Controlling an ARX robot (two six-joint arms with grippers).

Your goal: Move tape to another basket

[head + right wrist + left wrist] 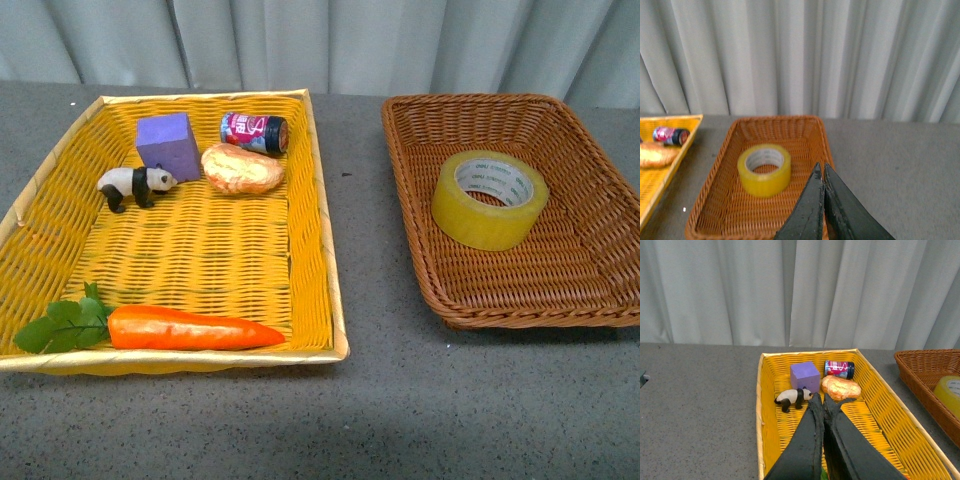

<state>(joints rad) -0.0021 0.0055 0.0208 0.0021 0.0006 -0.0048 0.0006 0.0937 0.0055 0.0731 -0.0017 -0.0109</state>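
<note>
The yellow tape roll (490,199) lies flat in the dark brown wicker basket (560,295) on the right; it also shows in the right wrist view (765,170) and partly in the left wrist view (951,392). Neither gripper shows in the front view. My left gripper (819,399) is shut and empty, held above the bright yellow basket (767,440). My right gripper (821,169) is shut and empty, above the brown basket's (715,200) near side, apart from the tape.
The yellow basket (325,240) on the left holds a purple block (168,144), a toy panda (137,184), a small can (254,131), a bread roll (242,169) and a carrot (190,328). Grey table, curtain behind.
</note>
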